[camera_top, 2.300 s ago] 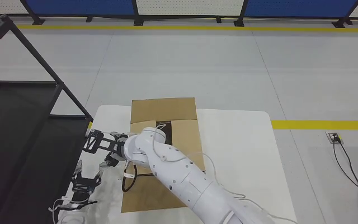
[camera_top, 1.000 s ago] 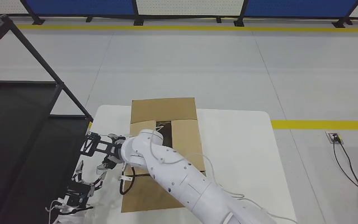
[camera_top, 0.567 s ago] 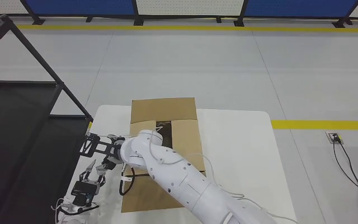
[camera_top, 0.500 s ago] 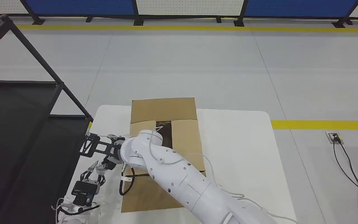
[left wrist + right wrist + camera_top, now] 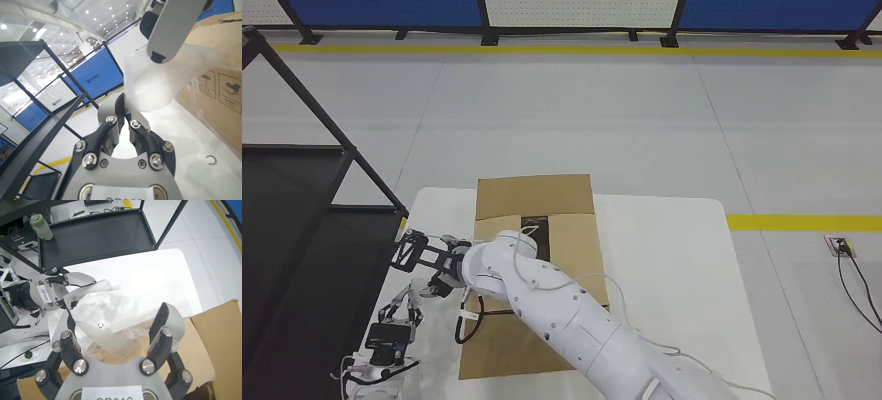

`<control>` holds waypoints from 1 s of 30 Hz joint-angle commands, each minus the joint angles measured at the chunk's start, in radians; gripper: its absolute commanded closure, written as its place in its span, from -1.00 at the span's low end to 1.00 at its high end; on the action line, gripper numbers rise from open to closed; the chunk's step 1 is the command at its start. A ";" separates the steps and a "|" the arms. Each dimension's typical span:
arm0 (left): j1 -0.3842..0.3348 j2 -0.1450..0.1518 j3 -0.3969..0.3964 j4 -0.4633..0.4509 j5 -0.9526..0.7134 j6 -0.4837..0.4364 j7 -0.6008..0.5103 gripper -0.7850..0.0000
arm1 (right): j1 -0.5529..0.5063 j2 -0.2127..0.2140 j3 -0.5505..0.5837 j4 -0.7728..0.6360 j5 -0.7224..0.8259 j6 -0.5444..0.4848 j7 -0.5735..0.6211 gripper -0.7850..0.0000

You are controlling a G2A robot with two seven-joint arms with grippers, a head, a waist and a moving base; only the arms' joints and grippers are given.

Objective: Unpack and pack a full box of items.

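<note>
The cardboard box [image 5: 537, 270] lies on the white table [image 5: 672, 280] with its flaps open. A thin white packing sheet [image 5: 98, 306] hangs in the air beside the box's left side. My left gripper [image 5: 123, 108] [image 5: 90, 281] is shut on one edge of the sheet [image 5: 151, 85], and it shows from the right wrist as well. My right gripper [image 5: 115, 323] stands open just above, the sheet draped against one of its fingers [image 5: 70, 323]. From above, the right gripper [image 5: 407, 250] is at the table's left edge with the left gripper [image 5: 402, 312] close below it.
A black metal shelf rack [image 5: 302, 230] stands right beside the table's left edge, with a green bottle [image 5: 40, 228] on its lower shelf. A small metal C-shaped ring [image 5: 100, 325] lies on the table next to the box wall [image 5: 217, 75].
The left gripper rose toward the right gripper and has now drawn back a little toward the table's near edge. The right gripper is about where it was before.
</note>
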 commanded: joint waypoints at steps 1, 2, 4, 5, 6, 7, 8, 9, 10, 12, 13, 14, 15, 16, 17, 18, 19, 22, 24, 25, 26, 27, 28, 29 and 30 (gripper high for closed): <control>-0.005 -0.004 0.002 0.004 -0.016 0.029 -0.007 1.00 | -0.002 0.001 0.006 0.001 -0.009 0.052 -0.016 -1.00; -0.008 -0.006 0.004 0.005 -0.024 0.045 -0.011 1.00 | -0.005 0.001 0.008 0.000 -0.015 0.075 -0.022 -1.00; -0.016 -0.011 0.006 0.007 -0.035 0.083 -0.022 1.00 | -0.011 0.002 0.016 -0.001 -0.016 0.099 -0.032 -1.00; -0.020 -0.013 0.011 0.007 -0.035 0.100 -0.024 1.00 | -0.013 0.003 0.022 -0.001 -0.013 0.103 -0.036 -1.00; -0.024 -0.015 0.014 0.009 -0.033 0.115 -0.028 1.00 | -0.014 0.005 0.027 -0.001 -0.011 0.102 -0.035 -1.00; -0.028 -0.017 0.016 0.011 -0.035 0.130 -0.033 1.00 | -0.015 0.006 0.032 -0.001 -0.013 0.103 -0.035 -1.00; -0.033 -0.019 0.017 0.013 -0.039 0.147 -0.038 1.00 | -0.016 0.007 0.036 -0.003 -0.014 0.105 -0.036 -1.00; -0.037 -0.021 0.019 0.014 -0.040 0.164 -0.043 1.00 | -0.019 0.009 0.040 -0.005 -0.016 0.111 -0.038 -1.00; -0.039 -0.023 0.022 0.015 -0.042 0.176 -0.049 1.00 | -0.022 0.011 0.045 -0.009 -0.017 0.118 -0.042 -1.00; -0.046 -0.026 0.023 0.017 -0.037 0.201 -0.068 1.00 | -0.030 0.015 0.055 -0.019 -0.023 0.133 -0.052 -1.00; -0.050 -0.027 0.026 0.019 -0.036 0.213 -0.078 1.00 | -0.035 0.018 0.061 -0.025 -0.027 0.140 -0.058 -1.00; -0.053 -0.029 0.029 0.021 -0.035 0.220 -0.088 1.00 | -0.040 0.022 0.065 -0.031 -0.033 0.140 -0.061 -1.00; -0.056 -0.030 0.030 0.023 -0.033 0.226 -0.100 0.99 | -0.045 0.025 0.069 -0.039 -0.039 0.138 -0.061 -1.00; -0.058 -0.031 0.033 0.024 -0.028 0.232 -0.112 0.52 | -0.051 0.029 0.073 -0.048 -0.047 0.136 -0.062 -1.00; -0.061 -0.032 0.035 0.024 -0.023 0.237 -0.124 0.12 | -0.057 0.033 0.075 -0.057 -0.056 0.130 -0.061 -1.00; -0.063 -0.033 0.037 0.025 -0.017 0.243 -0.136 -0.33 | -0.064 0.038 0.079 -0.066 -0.064 0.127 -0.059 -1.00; -0.066 -0.034 0.040 0.025 -0.006 0.251 -0.149 -0.82 | -0.071 0.042 0.083 -0.076 -0.071 0.125 -0.055 -1.00; -0.073 -0.038 0.050 0.024 0.013 0.265 -0.172 -1.00 | -0.095 0.056 0.096 -0.112 -0.095 0.119 -0.044 -1.00; -0.075 -0.039 0.055 0.020 0.022 0.269 -0.181 -1.00 | -0.113 0.066 0.107 -0.137 -0.110 0.116 -0.036 -1.00; -0.075 -0.040 0.056 0.018 0.027 0.271 -0.184 -1.00 | -0.122 0.071 0.112 -0.151 -0.117 0.112 -0.033 -1.00; -0.074 -0.041 0.057 0.015 0.030 0.271 -0.187 -1.00 | -0.131 0.076 0.117 -0.165 -0.125 0.103 -0.033 -1.00; -0.074 -0.041 0.057 0.013 0.034 0.273 -0.190 -1.00 | -0.141 0.081 0.119 -0.179 -0.136 0.095 -0.030 -1.00; -0.073 -0.042 0.058 0.010 0.036 0.274 -0.193 -1.00 | -0.151 0.085 0.122 -0.193 -0.147 0.094 -0.025 -1.00; -0.072 -0.043 0.058 0.006 0.039 0.275 -0.194 -1.00 | -0.160 0.089 0.125 -0.209 -0.157 0.092 -0.022 -1.00; -0.070 -0.043 0.058 0.003 0.041 0.275 -0.195 -1.00 | -0.168 0.093 0.126 -0.223 -0.169 0.086 -0.017 -1.00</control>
